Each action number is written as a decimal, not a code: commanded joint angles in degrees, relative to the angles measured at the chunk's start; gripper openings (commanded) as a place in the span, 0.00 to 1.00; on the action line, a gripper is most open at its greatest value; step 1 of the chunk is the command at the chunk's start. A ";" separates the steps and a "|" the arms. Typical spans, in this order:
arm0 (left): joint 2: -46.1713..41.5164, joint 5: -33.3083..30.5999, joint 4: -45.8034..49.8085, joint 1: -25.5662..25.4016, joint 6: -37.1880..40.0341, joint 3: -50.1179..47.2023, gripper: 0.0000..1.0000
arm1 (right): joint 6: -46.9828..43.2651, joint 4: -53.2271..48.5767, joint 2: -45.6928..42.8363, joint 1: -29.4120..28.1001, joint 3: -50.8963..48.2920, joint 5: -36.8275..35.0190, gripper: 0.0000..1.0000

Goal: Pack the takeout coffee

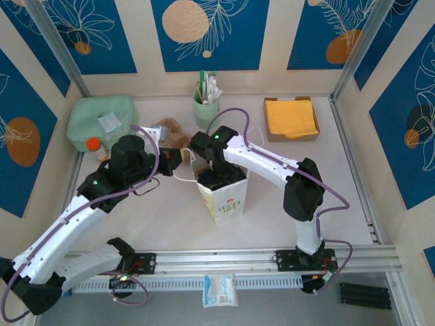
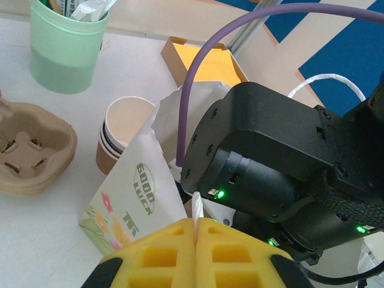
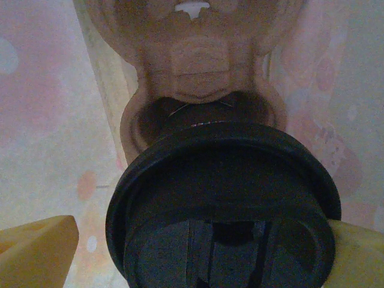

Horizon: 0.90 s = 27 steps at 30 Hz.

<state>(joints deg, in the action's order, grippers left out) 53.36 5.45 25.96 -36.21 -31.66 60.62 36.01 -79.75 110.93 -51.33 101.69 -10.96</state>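
**Lidded coffee down in the bag, right tool spread around it**

Through the right wrist camera I am looking down on the takeout coffee [image 3: 222, 180]. What shows is a round black plastic lid, smooth and faintly glossy, with a raised rim and a moulded sip flap near the bottom of the view. The lid hides the cup beneath it. The coffee is inside the paper bag [image 1: 224, 200]. It looks seated in a pocket of a brown pulp carrier [image 3: 198, 60], though the close, dim view leaves me unsure how deep. The carrier is rough, matte moulded fibre with rounded hollows. The bag walls around it are thin pale paper with a flower print glowing through.

My right tool [image 3: 204, 243] stands spread wide astride the lid and grips nothing. One yellow finger [image 3: 36, 249] is clear of the rim. The other is at the rim, touching or nearly so.

My left tool [image 2: 196, 227] is closed, its waffled yellow pads [image 2: 162, 255] pinching a thin white handle cord [image 2: 195, 207] of the bag. The bag stands upright on the pale tabletop [image 1: 170, 217], with green "GOOD LUCK" lettering on its side.
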 commanded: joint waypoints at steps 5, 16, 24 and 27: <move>0.31 0.04 -0.03 0.51 -0.44 -0.09 0.00 | 0.31 -1.90 -0.75 -0.49 2.17 -0.19 0.99; 0.36 -0.01 0.03 0.44 -0.32 -0.08 0.00 | 0.42 -3.43 -1.90 -0.70 4.78 -0.38 0.99; 0.47 0.08 -0.11 0.49 -0.42 -0.07 0.00 | 0.55 -4.53 -2.65 -0.83 6.47 -0.46 0.99; 0.35 0.08 -0.08 0.41 -0.38 -0.06 0.00 | 0.65 -5.13 -2.83 -1.05 7.59 -0.74 0.99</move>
<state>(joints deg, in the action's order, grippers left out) 53.76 5.45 25.96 -36.21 -31.66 60.62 36.03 -82.59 110.78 -51.83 107.00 -11.53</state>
